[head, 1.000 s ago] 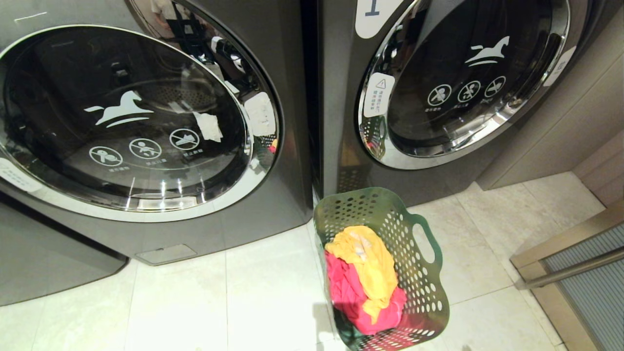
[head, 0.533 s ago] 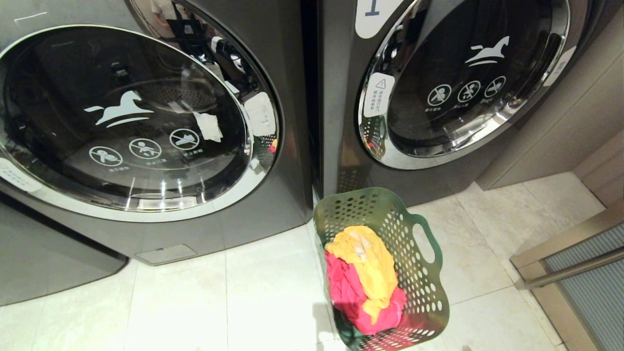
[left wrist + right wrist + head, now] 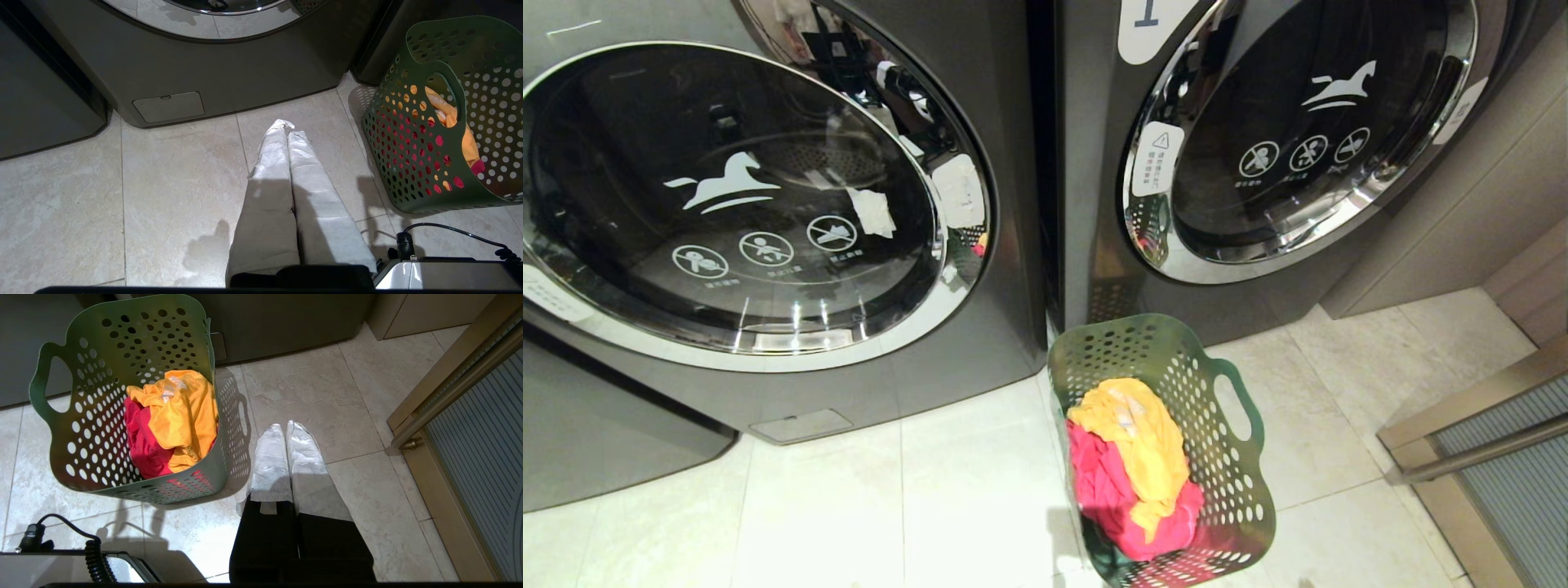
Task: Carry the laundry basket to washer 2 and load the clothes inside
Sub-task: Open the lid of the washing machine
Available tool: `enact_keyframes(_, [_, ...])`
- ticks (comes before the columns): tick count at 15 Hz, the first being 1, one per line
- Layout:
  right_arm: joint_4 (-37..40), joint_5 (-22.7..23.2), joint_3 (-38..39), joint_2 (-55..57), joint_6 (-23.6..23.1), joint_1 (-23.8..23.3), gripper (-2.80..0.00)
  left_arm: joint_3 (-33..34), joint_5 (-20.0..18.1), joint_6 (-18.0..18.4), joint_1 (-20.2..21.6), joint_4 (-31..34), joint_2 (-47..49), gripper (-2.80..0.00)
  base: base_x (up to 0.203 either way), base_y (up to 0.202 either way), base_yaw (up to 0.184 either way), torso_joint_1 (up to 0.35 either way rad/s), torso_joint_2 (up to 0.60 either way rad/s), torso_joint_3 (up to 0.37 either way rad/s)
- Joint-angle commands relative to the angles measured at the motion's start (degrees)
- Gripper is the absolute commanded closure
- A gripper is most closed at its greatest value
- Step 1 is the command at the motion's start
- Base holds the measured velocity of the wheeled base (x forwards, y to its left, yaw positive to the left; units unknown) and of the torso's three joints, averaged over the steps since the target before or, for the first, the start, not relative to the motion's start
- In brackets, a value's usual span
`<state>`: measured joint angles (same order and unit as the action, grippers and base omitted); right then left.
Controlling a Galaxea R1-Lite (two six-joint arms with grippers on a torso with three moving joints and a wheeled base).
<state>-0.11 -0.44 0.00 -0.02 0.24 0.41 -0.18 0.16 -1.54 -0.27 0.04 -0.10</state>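
Laundry basket (image 3: 1168, 449) on the floor between both pincers: at 2 o'clock from left gripper (image 3: 288, 128), 10 o'clock from right gripper (image 3: 284, 430). Both pressed together, empty. Right nearer.

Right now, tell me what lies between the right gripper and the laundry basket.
Only bare floor tile separates the shut right gripper from the laundry basket, per the right wrist view.

The green perforated plastic laundry basket (image 3: 1225, 457) looks matt, its yellow and pink-red clothes (image 3: 1135, 465) soft cloth, beside glossy chrome-rimmed glass washer doors (image 3: 727, 204) and smooth, faintly sheened pale stone floor tiles (image 3: 890, 506).
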Motion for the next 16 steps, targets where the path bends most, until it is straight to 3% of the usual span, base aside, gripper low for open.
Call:
enact_keyframes(1, [-0.07, 0.0, 0.0, 0.02, 0.02, 0.02, 0.0, 0.01, 0.02, -0.05, 0.0, 0.05, 0.01, 0.0, 0.0, 0.0, 0.0, 0.0, 0.0, 0.0])
enact_keyframes(16, [-0.07, 0.0, 0.0, 0.02, 0.02, 0.02, 0.0, 0.09, -0.05, -0.05, 0.0, -0.28, 0.01, 0.0, 0.0, 0.0, 0.0, 0.0, 0.0, 0.0])
